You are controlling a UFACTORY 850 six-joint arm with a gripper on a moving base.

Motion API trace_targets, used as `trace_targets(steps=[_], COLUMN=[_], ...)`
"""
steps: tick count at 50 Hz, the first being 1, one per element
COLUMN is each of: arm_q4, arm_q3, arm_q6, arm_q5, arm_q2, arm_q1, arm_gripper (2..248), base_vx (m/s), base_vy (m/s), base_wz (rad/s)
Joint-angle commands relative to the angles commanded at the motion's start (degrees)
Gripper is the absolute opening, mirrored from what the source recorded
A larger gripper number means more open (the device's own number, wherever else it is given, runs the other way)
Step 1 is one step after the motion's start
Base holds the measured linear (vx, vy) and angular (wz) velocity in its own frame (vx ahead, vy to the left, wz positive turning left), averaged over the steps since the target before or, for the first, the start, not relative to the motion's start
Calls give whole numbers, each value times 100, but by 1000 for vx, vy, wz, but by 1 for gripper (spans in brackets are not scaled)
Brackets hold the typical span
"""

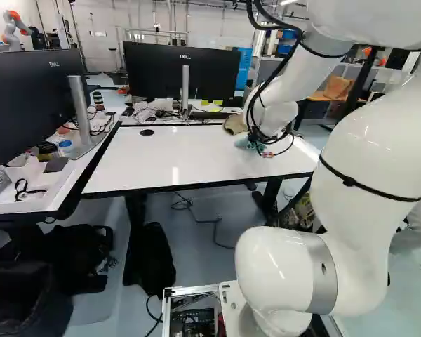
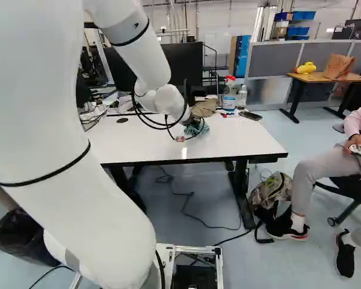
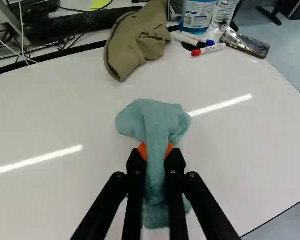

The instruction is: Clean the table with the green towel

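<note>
The gripper (image 2: 191, 120) reaches down to the white table (image 2: 240, 135) in the right base view, partly hidden by cables and the wrist. Seen from the wrist, both fingers of the gripper (image 3: 156, 155) pinch the blue-green towel (image 3: 152, 120) from two sides. The towel bunches out ahead of the fingertips and trails back between the fingers, low over or on the tabletop; contact is hard to tell. In the left base view only a bit of the towel (image 1: 251, 144) shows beneath the wrist.
Beyond the towel lies a khaki cap (image 3: 140, 40). Markers (image 3: 208, 49), a phone (image 3: 245, 44), a blue-labelled tub (image 3: 197, 15) and a bottle (image 3: 223, 17) stand or lie near the far corner. Monitors (image 1: 182, 70) are behind the table; another robot (image 1: 14, 29) stands far off.
</note>
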Motion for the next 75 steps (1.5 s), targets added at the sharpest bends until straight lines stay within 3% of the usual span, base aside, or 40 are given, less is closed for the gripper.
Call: trace_targets(steps=[25, 63, 75], arm_q4=[0, 0, 0], arm_q3=[627, 624, 413], arm_q6=[0, 0, 0], arm_q5=[0, 0, 0], arm_q2=[626, 626, 547], arm_q1=[292, 290, 174], arm_gripper=[50, 50, 50], base_vx=[0, 0, 0], base_vy=[0, 0, 0], base_wz=[0, 0, 0])
